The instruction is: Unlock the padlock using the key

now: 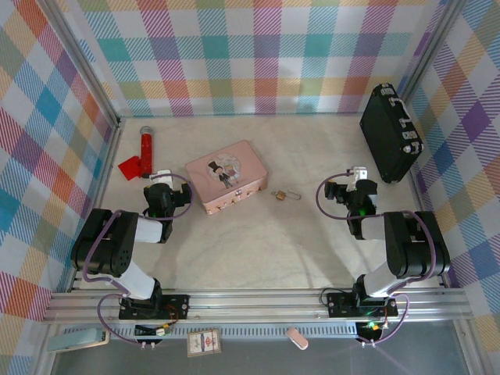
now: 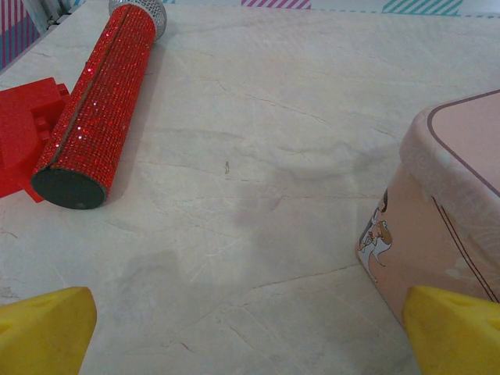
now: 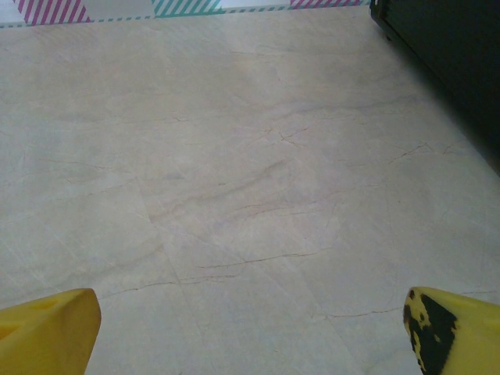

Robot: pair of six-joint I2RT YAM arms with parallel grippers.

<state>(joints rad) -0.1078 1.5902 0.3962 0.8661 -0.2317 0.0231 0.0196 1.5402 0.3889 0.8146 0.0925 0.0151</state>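
Two claws are working over this table [image 1: 258, 258], and both are standing wide open. The left claw [image 2: 250, 332] is spreading its yellow fingertips [image 2: 43, 332] to the two bottom corners of its wrist view and is gripping nothing. The right claw [image 3: 250, 332] is doing the same over bare marbled surface.

From above, one padlock [image 1: 277, 194] is lying on the table between the claws, at about 3 o'clock from the left one and 9 o'clock from the right one. It is lying well apart from both (somewhat nearer the right). One key [image 1: 294, 195] is lying right at the padlock's 9 o'clock side; whether it is touching the lock or sitting in it is too small to tell.

One pink tin [image 1: 226, 176] is sitting between the left claw and the padlock, with the padlock just off its 4 o'clock corner. Further out, one red cylinder [image 1: 145, 143] is lying at 11 o'clock from the left claw, with one red tag [image 1: 130, 166] just beside its near end. One black case [image 1: 391, 133] is resting at the right claw's 1 o'clock, by the right wall.
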